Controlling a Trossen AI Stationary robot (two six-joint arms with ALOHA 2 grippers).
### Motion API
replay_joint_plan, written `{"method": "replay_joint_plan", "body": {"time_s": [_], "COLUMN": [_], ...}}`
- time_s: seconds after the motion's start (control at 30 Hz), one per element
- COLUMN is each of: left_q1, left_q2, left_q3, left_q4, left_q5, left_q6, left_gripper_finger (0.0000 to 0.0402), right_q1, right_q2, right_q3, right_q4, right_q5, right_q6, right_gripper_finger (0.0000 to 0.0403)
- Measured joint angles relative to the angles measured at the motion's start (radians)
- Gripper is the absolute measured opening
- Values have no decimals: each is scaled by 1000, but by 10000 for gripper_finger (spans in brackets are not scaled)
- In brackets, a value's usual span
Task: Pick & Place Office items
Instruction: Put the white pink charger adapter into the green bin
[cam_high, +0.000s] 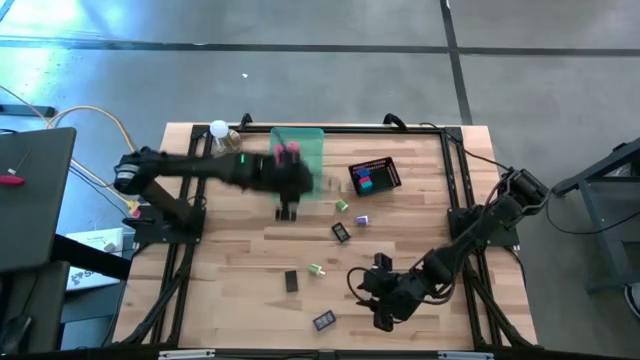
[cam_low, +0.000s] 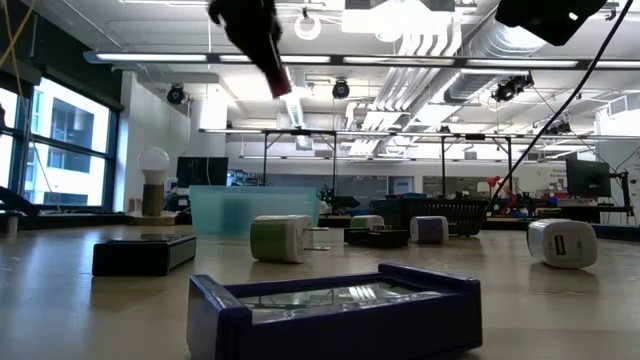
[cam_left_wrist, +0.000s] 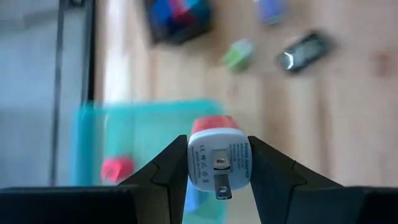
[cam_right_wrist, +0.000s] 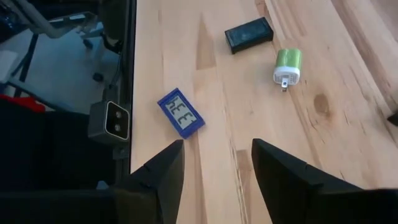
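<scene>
A: What is the left gripper (cam_left_wrist: 217, 163) pinching?

B: A red-and-white plug adapter (cam_left_wrist: 216, 152), squeezed between both fingers over the green tray (cam_high: 300, 150). Its white face carries small print, too fine to read, and two metal prongs.

A: And the right gripper (cam_right_wrist: 216, 163)?

B: Fingers spread, nothing between them, over the near right part of the table (cam_right_wrist: 348, 124). Ahead lie one blue display unit (cam_right_wrist: 181, 112) reading "333", one green-and-white adapter (cam_right_wrist: 287, 66) and one black block (cam_right_wrist: 249, 33).

A: In the tray?

B: Two pink pieces and a blue one are visible. The black basket (cam_high: 375, 176) holds blue and pink bits.
</scene>
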Motion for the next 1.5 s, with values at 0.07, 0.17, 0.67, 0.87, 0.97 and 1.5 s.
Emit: {"method": "replay_joint_plan", "body": {"time_s": [0.07, 0.17, 0.67, 0.87, 0.97, 1.5], "left_q1": [109, 258, 525, 524, 524, 523], "left_q2": [7, 32, 320, 386, 420, 472], "left_q3": [0, 0, 0, 0, 0, -1], "left_q4": [-19, -32, 78, 143, 160, 160], "left_q5": [55, 107, 331, 371, 376, 366], "left_q6": [-7, -12, -12, -1, -15, -33], "left_gripper_finger": [126, 126, 126, 126, 126, 161], "right_q1": [0, 0, -3, -2, -2, -2], "right_q2": [0, 0, 14, 14, 14, 14], "right_q3": [0, 0, 0, 0, 0, 0], "right_q4": [1, 0, 1, -1, -1, 0], "right_q5": [1, 2, 2, 2, 2, 1], "right_q6": [-13, -21, -90, -92, -98, -98], "right_gripper_finger": [174, 174, 174, 174, 174, 174]}}
